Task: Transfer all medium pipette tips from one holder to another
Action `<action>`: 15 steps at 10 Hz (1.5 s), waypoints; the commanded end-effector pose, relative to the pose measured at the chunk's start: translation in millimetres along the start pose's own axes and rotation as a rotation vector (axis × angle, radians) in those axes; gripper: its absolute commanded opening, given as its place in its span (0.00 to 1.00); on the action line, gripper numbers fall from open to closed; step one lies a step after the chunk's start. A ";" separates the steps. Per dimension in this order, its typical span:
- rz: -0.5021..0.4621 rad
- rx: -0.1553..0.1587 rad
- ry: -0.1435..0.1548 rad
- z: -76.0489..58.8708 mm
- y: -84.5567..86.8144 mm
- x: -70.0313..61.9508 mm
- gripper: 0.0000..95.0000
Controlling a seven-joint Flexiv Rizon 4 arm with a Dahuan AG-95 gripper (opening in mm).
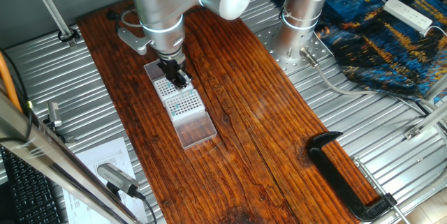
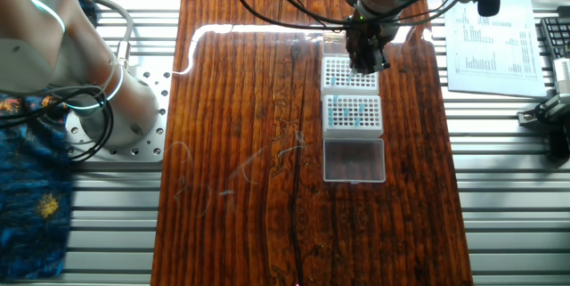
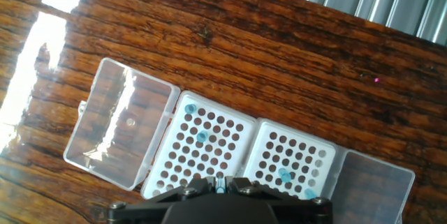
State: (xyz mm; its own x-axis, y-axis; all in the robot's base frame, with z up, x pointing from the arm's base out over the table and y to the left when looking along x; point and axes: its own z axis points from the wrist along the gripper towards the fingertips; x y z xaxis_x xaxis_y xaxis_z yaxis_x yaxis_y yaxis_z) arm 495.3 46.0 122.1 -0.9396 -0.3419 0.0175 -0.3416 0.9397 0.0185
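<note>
- The medium pipette tips (image 3: 202, 137) show as small teal-blue dots seated in the holes of two white perforated holders placed side by side on the wooden table (image 1: 265, 133).
- In the hand view, the left holder (image 3: 202, 147) carries two tips near its upper left; the right holder (image 3: 290, 160) carries a couple more near its lower edge, close to the gripper (image 3: 220, 184).
- Each holder has a clear hinged lid (image 3: 119, 130) folded open flat on the wood beside it.
- The tips look very light, thin-walled plastic: probably stiff enough to pinch, yet easy to tilt, drop or crush. Only the blue collar stands above the plate, so that collar is the place to take hold, squarely and gently.
- The fingers appear drawn close together with a sliver of blue between them, which suggests a tip is pinched there; the housing cuts off most of it, so I cannot tell for certain.
- From both fixed views the gripper hovers over the holder nearer the arm's side, hiding the holes beneath it.
- The exact tip count is hard to make out; the dots are tiny and the bottom rows are cut off in the hand view.
</note>
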 end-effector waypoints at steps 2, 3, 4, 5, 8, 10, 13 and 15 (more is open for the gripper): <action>-0.011 -0.003 -0.003 2.8 -0.8 -1.3 0.20; -0.012 -0.002 -0.003 2.9 -0.8 -1.3 0.20; -0.012 -0.003 -0.003 2.9 -0.8 -1.3 0.20; -0.012 -0.003 -0.004 2.9 -0.8 -1.3 0.20; -0.013 0.004 0.000 2.7 -2.8 -0.8 0.20; -0.048 0.002 -0.003 -0.5 -19.1 1.1 0.00; -0.095 0.002 -0.007 -0.8 -42.8 -1.3 0.00; -0.114 0.003 -0.010 4.5 -48.8 -8.1 0.00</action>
State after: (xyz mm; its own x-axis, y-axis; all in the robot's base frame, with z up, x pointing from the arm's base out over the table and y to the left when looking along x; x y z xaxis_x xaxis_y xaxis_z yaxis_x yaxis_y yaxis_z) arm 520.7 2.3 115.0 -0.8943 -0.4475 0.0069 -0.4473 0.8942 0.0154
